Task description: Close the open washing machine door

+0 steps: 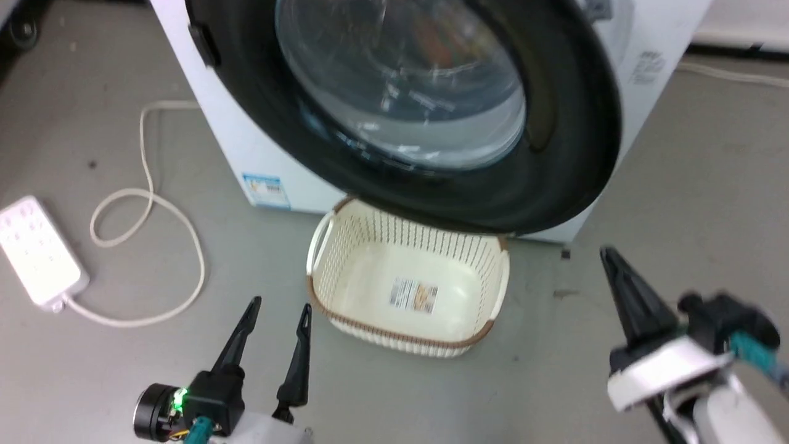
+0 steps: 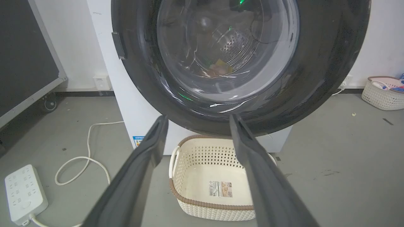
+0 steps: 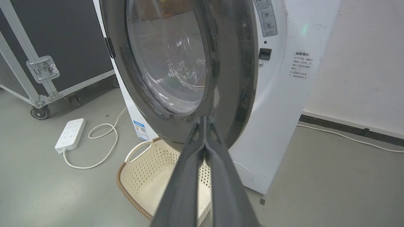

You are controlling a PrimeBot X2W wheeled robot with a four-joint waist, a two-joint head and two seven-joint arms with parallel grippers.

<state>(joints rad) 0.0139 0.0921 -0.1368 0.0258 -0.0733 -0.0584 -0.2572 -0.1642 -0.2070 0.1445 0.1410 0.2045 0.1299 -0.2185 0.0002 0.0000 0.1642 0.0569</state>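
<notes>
I'd push the washing machine door [image 3: 227, 63] home at its free edge with the right claw [image 3: 205, 121], pinched shut and empty; the left claw [image 2: 198, 117] is wide open, holding nothing.

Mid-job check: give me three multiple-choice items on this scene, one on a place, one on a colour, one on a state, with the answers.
1. Where is the cream basket?
A. On the floor before the washing machine, under the washing machine door.
B. On top of the machine.
C. Inside the drum.

2. What colour is the power strip?
A. Black.
B. White.
C. Blue.

3. How is the right pincer?
A. Wide open.
B. Shut, empty.
C. Shut on the basket's handle.

Answers:
1 A, the head view shows it on the floor below the door's lower edge.
2 B, it lies white against the grey floor.
3 B, the right wrist view shows its fingers meeting with nothing between them.
</notes>
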